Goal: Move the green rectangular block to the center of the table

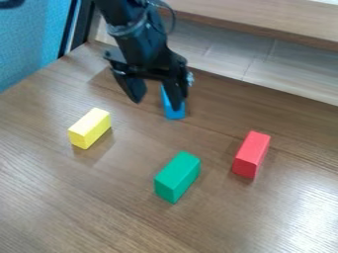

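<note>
The green rectangular block [177,177] lies on the brown wooden table [79,197], a bit below the middle of the camera view, its long side slanting from lower left to upper right. Above and behind it, in the upper part of the view, hangs the black gripper [157,103]. Its two fingers point down and stand apart, with no block held between them. A wide stretch of table separates the gripper from the green block.
A blue block [174,107] stands just behind the gripper's right finger, partly hidden by it. The yellow block [90,128] is at the left, the red block [251,154] at the right. A wooden ledge [264,22] runs behind the table.
</note>
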Action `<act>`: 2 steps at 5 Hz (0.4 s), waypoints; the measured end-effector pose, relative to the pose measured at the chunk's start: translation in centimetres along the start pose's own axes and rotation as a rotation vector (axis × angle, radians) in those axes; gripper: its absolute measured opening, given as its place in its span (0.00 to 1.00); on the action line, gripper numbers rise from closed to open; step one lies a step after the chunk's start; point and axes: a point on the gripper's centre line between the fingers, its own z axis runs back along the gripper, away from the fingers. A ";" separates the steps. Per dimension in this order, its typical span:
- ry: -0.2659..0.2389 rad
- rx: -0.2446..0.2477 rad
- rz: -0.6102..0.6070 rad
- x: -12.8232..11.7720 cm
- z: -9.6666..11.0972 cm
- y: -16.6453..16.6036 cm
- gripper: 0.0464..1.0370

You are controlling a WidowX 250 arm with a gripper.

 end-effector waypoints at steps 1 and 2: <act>0.009 0.066 0.021 0.9 0.2 2.5 0.96; 0.078 0.099 0.022 1.4 -0.5 4.0 0.96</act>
